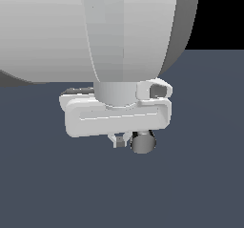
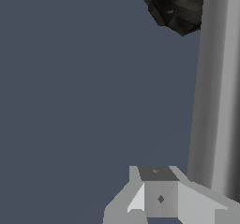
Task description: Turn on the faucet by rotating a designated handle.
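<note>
Where visible: one handle [image 2: 215,87], one base [image 2: 176,7].

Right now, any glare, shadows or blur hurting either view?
Exterior view: no blur or cast shadows, flat shading; the white arm fills the top half and hides most of the faucet, so only the handle end shows below the tool. Wrist view: sharp; soft sheen along the handle, no blown glare; black base dark, with faint ribbing.
</note>
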